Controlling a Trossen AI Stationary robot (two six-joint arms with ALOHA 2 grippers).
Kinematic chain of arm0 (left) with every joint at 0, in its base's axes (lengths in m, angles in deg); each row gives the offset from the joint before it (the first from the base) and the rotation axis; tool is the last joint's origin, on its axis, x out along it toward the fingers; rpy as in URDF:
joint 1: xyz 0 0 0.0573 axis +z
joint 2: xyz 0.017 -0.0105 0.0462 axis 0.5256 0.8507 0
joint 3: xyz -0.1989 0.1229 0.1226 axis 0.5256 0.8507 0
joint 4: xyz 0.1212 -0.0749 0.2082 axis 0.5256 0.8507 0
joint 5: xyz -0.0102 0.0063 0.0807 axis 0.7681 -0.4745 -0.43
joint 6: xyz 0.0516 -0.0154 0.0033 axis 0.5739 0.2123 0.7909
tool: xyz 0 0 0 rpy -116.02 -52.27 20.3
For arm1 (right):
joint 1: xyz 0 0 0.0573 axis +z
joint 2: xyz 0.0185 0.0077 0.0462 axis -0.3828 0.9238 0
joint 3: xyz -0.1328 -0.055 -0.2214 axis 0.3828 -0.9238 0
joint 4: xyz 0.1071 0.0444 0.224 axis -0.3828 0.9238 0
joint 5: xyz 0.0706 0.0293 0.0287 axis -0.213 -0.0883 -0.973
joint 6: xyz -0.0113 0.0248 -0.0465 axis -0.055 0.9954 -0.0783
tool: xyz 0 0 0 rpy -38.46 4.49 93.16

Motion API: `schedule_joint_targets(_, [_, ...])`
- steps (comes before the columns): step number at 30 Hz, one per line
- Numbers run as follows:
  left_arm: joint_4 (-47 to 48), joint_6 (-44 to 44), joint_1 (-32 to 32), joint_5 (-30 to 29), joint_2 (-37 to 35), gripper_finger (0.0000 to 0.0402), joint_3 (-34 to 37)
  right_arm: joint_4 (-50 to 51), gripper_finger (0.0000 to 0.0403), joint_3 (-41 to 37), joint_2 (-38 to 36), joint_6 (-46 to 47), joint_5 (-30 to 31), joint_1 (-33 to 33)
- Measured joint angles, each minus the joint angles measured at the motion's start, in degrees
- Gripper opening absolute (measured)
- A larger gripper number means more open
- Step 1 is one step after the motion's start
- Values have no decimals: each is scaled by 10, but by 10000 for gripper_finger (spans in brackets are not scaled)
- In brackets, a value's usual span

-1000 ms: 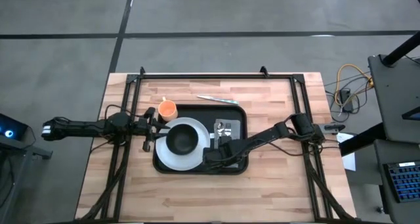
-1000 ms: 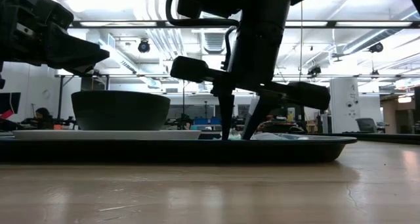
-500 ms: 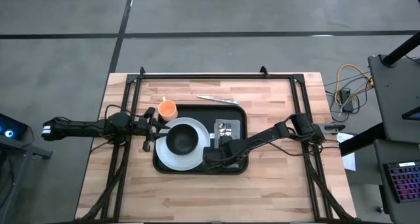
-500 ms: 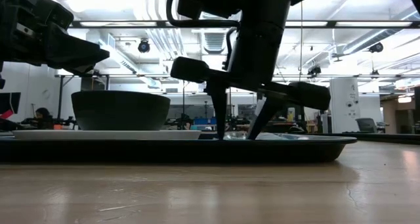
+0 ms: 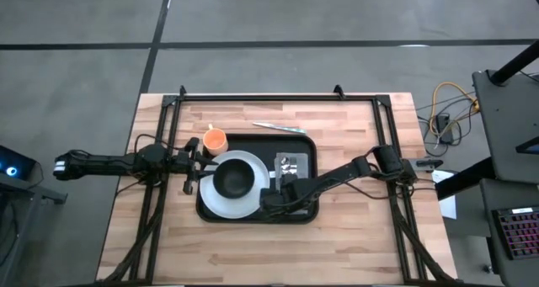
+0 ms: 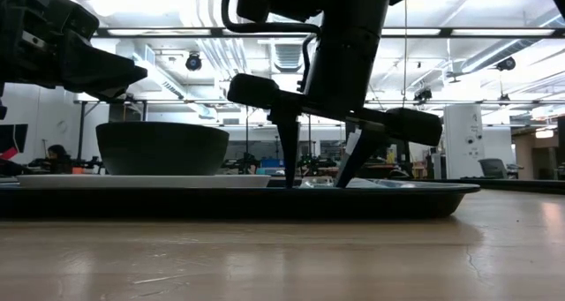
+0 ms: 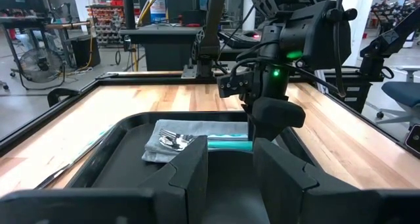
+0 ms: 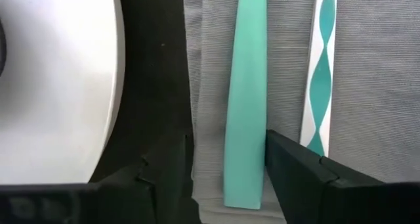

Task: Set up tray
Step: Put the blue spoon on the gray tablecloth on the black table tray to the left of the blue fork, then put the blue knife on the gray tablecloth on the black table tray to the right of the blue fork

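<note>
The black tray [image 5: 301,213] lies mid-table and carries a white plate [image 5: 217,201] with a dark bowl [image 5: 234,179] on it. A grey napkin [image 8: 210,66] lies in its right part. A teal-handled utensil [image 8: 244,106] rests flat on the napkin, with metal cutlery heads [image 7: 172,141] at the far end. My right gripper [image 8: 226,178] is open and points down, one finger on each side of the teal handle. My left gripper [image 7: 230,168] is open and hovers level at the tray's left rim, facing the bowl.
An orange cup [image 5: 216,140] stands in the tray's far left corner. A loose metal utensil [image 5: 278,127] lies on the wood behind the tray. A second, wavy teal handle [image 8: 321,73] lies on the napkin beside the first. Bare wood lies near and right.
My right gripper has opened: the gap between its fingertips has widened around the teal handle, while the arm has stayed in place. The utensil lies on the napkin.
</note>
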Motion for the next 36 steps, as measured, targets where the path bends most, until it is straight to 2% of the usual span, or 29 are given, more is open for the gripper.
schedule_joint_targets(7, [0,0,0,0,0,105,0,9,178,13,-1,-14,0,-2])
schedule_joint_targets(13, [0,0,0,0,0,105,0,76,166,40,-2,-18,-1,-6])
schedule_joint_targets(19, [0,0,0,0,0,105,0,139,158,76,-2,-61,15,-15])
schedule_joint_targets(26, [0,0,0,0,0,105,0,165,157,104,-3,-143,42,-46])
schedule_joint_targets(36, [0,0,0,0,0,105,0,169,163,106,-14,-347,41,-150])
